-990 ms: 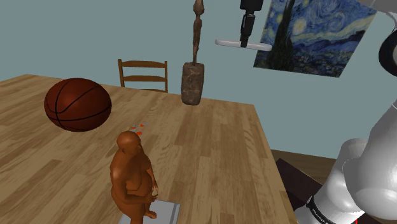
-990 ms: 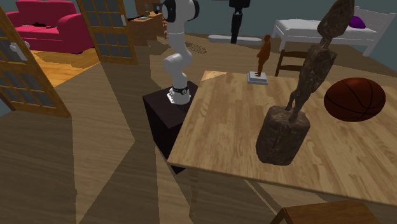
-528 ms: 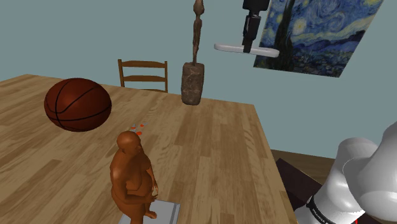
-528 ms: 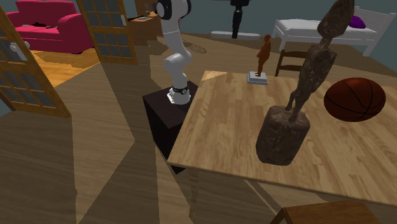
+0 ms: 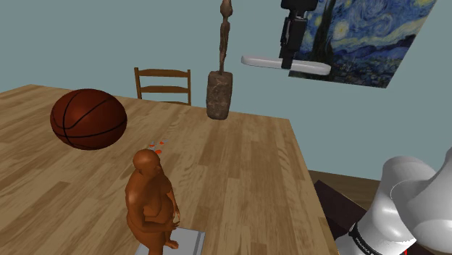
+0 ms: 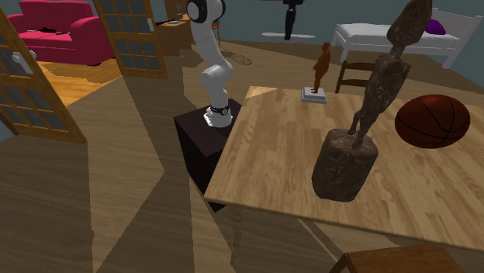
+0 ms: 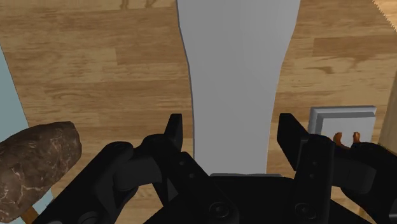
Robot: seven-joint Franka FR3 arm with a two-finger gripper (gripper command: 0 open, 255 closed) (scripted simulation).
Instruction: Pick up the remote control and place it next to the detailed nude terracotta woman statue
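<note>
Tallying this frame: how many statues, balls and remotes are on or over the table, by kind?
Statues: 2, the terracotta woman statue and the tall dark figure statue
Balls: 1, the basketball
Remotes: 1, the pale grey remote control, clasped in the gripper above the table
Total: 4
</note>
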